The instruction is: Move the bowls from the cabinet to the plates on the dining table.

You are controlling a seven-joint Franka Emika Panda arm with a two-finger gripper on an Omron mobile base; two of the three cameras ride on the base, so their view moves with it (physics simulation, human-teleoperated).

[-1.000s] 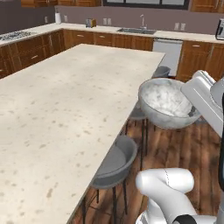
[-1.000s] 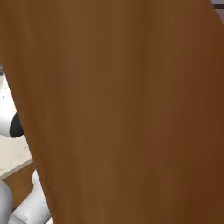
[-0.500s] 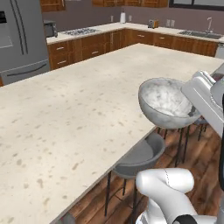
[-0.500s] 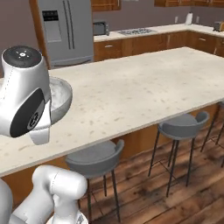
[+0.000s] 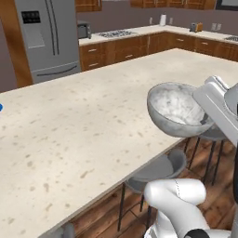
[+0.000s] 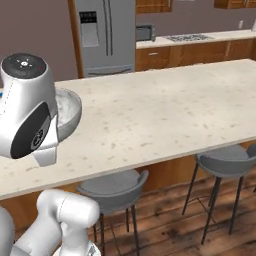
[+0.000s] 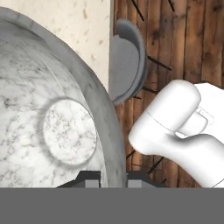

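Note:
A deep grey-white marbled bowl hangs in the air over the near edge of the dining table. My gripper is shut on its right rim. In the hand view the two fingertips pinch the rim of the bowl, one inside and one outside, with the gripper at the bottom. From the right the bowl peeks out behind my white hand, above the table. A sliver of a blue plate shows at the table's far left edge. The cabinet is out of view.
Grey bar stools stand under the table's near edge on a wooden floor. A steel fridge and brown counter units with a hob line the back wall.
The base has turned, so both views have swung across the table towards the fridge, the right one from the brown cabinet door. The marbled bowl has stayed in my shut gripper throughout.

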